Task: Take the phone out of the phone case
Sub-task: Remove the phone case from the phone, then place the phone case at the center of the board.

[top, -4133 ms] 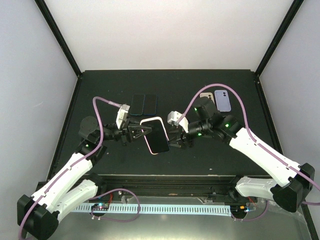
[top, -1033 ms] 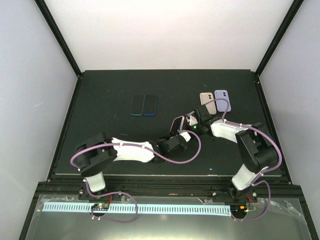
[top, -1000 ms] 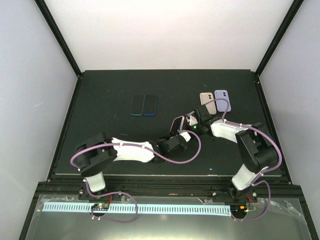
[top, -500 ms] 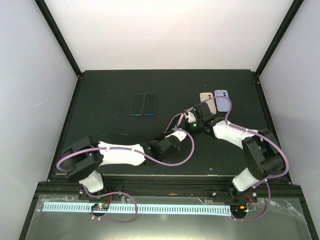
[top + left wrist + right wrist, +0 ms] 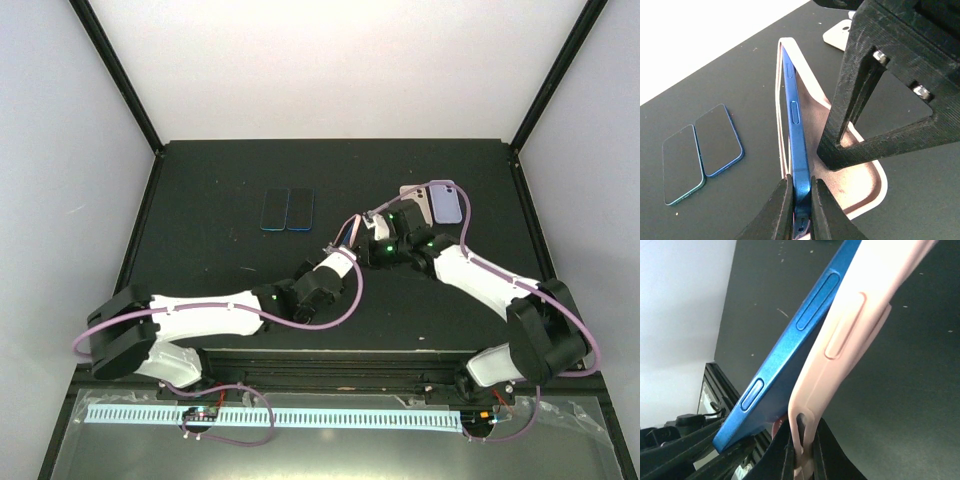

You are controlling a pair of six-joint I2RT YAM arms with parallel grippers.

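Observation:
In the left wrist view a blue phone (image 5: 792,120) stands on edge, lifted partly out of a pink phone case (image 5: 860,180) whose inside shows beside it. My left gripper (image 5: 800,181) is shut on the phone's lower edge. In the right wrist view the phone (image 5: 785,370) angles away from the case (image 5: 860,315), and my right gripper (image 5: 803,432) is shut on the case's rim. Seen from above, the left gripper (image 5: 338,252) and right gripper (image 5: 378,236) meet at mid-table, largely hiding the phone and case.
Two dark phones with blue rims (image 5: 288,210) lie side by side at the back left, also in the left wrist view (image 5: 702,155). A beige and a lavender case (image 5: 437,202) lie at the back right. Black frame rails edge the table.
The left arm has drawn back a little to the left and its jaws have closed on the phone's edge. The right arm has shifted slightly back and left with the case.

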